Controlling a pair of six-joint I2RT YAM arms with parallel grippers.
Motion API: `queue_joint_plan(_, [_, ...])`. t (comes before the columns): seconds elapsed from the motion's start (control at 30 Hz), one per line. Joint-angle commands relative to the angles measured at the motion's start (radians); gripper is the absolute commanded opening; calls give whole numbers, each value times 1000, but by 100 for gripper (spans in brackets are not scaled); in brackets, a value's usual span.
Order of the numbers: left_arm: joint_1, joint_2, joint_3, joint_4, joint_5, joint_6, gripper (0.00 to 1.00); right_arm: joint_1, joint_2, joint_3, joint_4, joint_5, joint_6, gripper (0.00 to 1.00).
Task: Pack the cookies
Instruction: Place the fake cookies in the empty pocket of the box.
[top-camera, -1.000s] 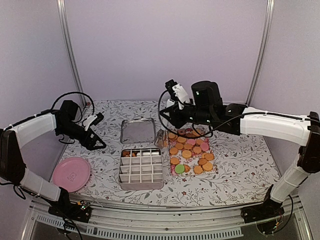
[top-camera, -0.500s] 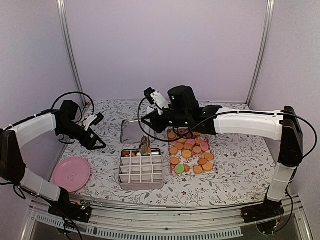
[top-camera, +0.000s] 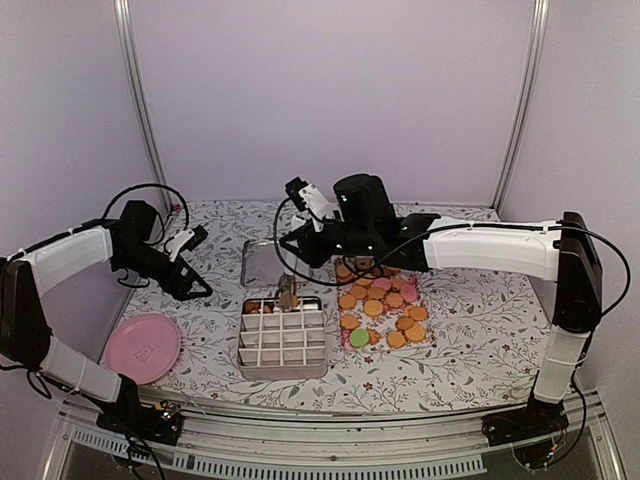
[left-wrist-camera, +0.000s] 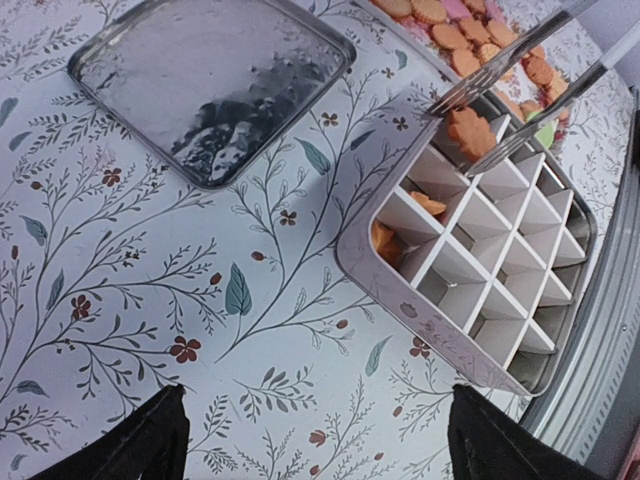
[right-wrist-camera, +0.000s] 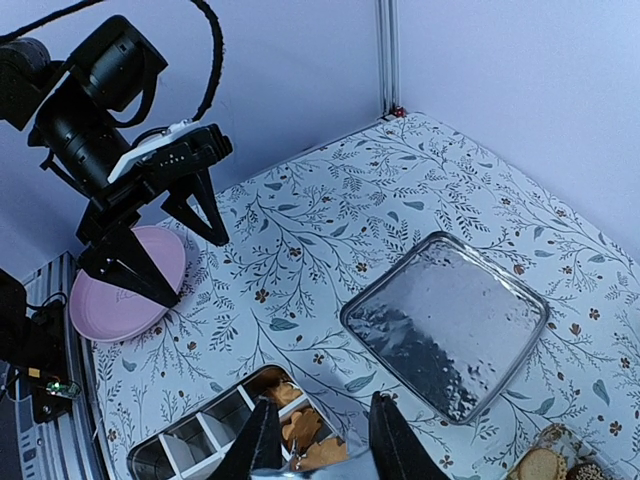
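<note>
We see right gripper (right-wrist-camera: 322, 425) clamped on tongs (left-wrist-camera: 510, 57) pinching 1 cookie (left-wrist-camera: 470, 130) at box's (left-wrist-camera: 420, 322) far-edge row, maybe touching it. Left gripper (top-camera: 203, 264) spread wide over table (left-wrist-camera: 150, 300), well apart from box.

L arm (top-camera: 70, 250), R arm (top-camera: 490, 245): white shells, blk joints, blk looping cables, blk fingers (left-wrist-camera: 150, 445).

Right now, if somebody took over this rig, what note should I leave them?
Left claw: open, empty, hovering over the table left of the divided tin.
Right claw: shut on tongs, which pinch an orange cookie at the tin's far row.
Done: a few cookies sit in the far-left cells.
Left: most cells are empty; the pile of cookies lies right of the tin.
</note>
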Motion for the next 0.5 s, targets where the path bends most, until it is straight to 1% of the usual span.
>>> queue_joint_plan(0.0, [10, -1, 4, 2, 13, 10, 90, 3, 1, 16, 44, -22, 14, 29])
queue_joint_plan(0.1, [10, 0, 5, 2, 16, 10, 90, 4, -5, 16, 43, -28, 10, 32])
queue_joint_plan(0.47, [9, -3, 3, 2, 15, 10, 90, 3, -20, 15, 41, -22, -2, 34])
